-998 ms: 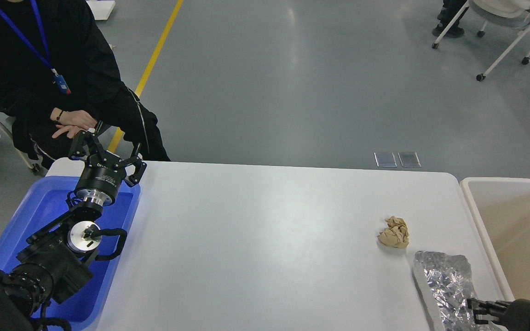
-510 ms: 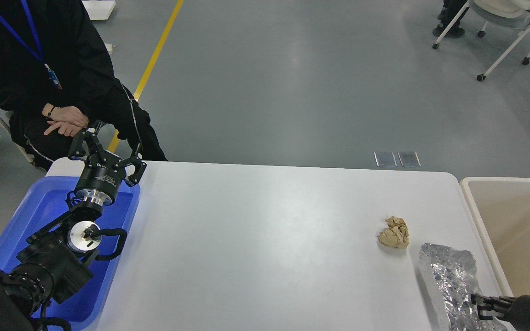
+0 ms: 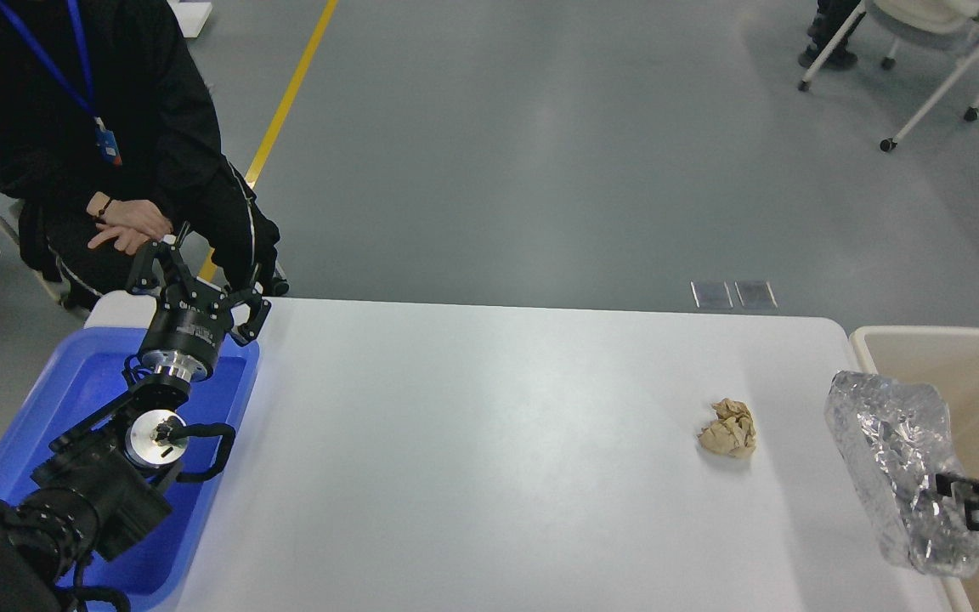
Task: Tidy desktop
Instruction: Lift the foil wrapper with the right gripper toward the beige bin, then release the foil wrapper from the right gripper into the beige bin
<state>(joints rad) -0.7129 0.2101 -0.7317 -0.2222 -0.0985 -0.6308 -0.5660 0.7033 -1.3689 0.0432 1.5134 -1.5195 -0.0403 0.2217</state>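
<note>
One desktop (image 3: 489, 442), white, fills the middle of the scene. One blue tray (image 3: 73, 391) sits at its left end and one beige bin (image 3: 965, 365) at its right end. There are two pieces of litter: one crumpled brown paper ball (image 3: 728, 429) on the right part of the desktop, and one crinkled silver foil bag (image 3: 902, 459) at the right edge. Two black robot arms show, so two grippers: one left gripper (image 3: 192, 274) at the far left, one right gripper (image 3: 957, 497) at the near right. One seated person (image 3: 90, 127) is at far left. One wheeled chair (image 3: 940, 34) stands far right. Two small floor plates (image 3: 733, 295) lie beyond the desktop.
</note>
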